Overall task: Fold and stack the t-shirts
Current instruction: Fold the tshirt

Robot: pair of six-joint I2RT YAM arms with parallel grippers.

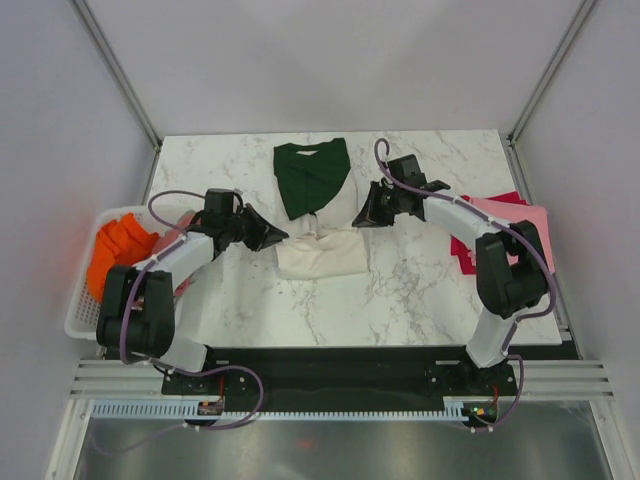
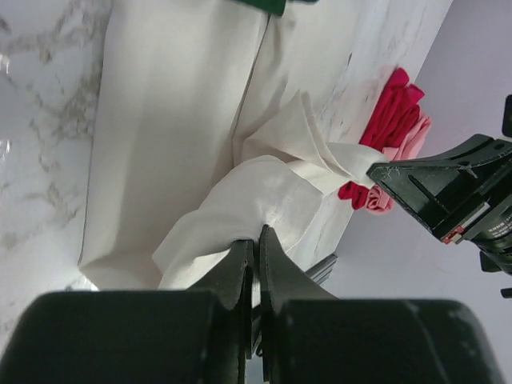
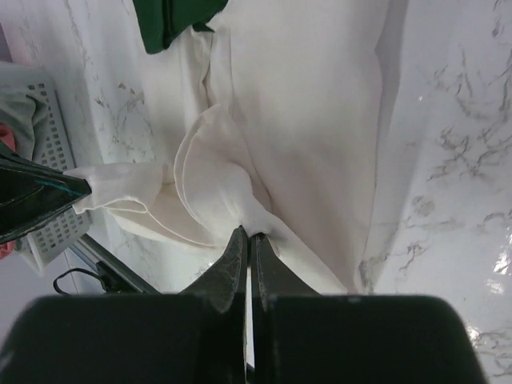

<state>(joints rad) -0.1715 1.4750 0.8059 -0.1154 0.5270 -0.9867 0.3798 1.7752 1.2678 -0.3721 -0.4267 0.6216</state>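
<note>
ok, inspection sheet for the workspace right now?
surface: white marble table.
job's things: cream shirt mid-table, green part at far end; orange shirts in basket at left; pink shirt and crimson shirt piled at right edge.
clutter: nothing seen.
grippers: left gripper and right gripper both shut on cream shirt's bunched cloth.
cables: purple cables loop along both arms, off the cloth.
surroundings: white walls, metal frame.

White marble-patterned table (image 1: 400, 300) enclosed by plain pale walls (image 1: 300, 60) and metal posts (image 1: 115, 70).
</note>
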